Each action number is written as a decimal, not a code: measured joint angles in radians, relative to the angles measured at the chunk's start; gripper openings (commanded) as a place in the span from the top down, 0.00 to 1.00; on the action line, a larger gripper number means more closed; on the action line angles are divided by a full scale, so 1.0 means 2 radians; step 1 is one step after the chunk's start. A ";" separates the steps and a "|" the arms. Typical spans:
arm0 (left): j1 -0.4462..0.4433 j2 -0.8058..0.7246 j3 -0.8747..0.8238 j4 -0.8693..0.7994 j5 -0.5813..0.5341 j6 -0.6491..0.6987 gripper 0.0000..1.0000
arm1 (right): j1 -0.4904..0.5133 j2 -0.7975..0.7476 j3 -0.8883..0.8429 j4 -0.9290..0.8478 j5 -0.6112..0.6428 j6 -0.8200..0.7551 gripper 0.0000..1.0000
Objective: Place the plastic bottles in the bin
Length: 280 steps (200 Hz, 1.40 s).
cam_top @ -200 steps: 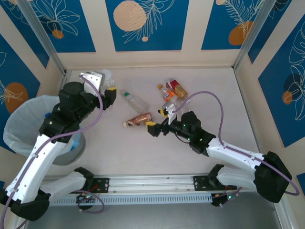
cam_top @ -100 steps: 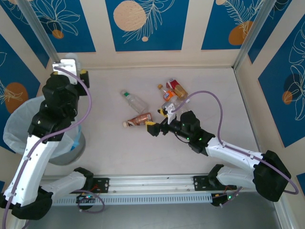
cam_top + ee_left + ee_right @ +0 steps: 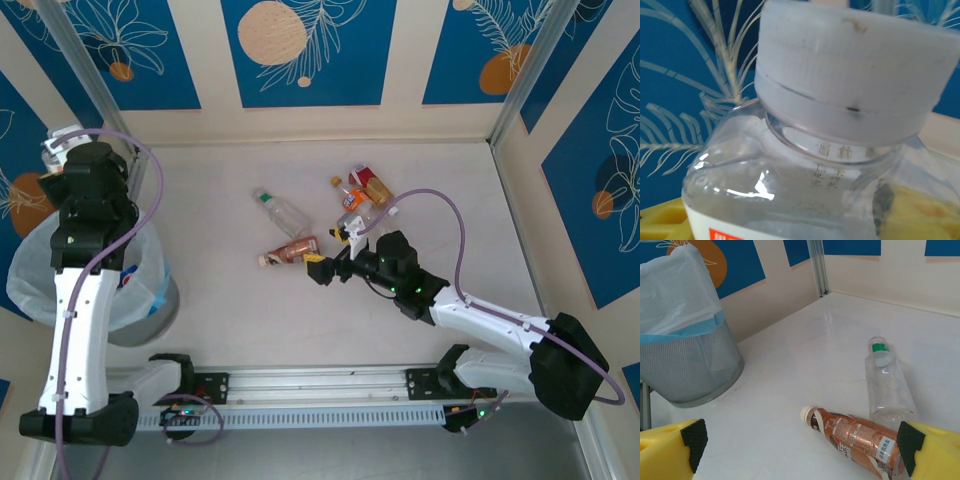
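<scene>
Where blue leaf-print walls (image 3: 340,70) rise, bottles (image 3: 292,249) lie on the white table (image 3: 450,180).

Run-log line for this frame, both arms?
left gripper: shut on white-capped bottle, raised near bin | right gripper: open, held still well above table | status: bottle not yet dropped
</scene>
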 measured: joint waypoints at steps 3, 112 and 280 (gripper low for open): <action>0.007 -0.001 -0.003 -0.001 -0.001 -0.003 1.00 | 0.000 0.000 0.000 0.000 0.000 0.000 0.00; 0.139 -0.036 -0.100 -0.063 -0.003 -0.167 1.00 | 0.000 0.000 0.003 -0.011 0.000 -0.006 0.01; 0.164 -0.009 -0.163 -0.118 0.017 -0.168 0.27 | 0.000 0.000 0.006 -0.014 0.000 -0.019 0.00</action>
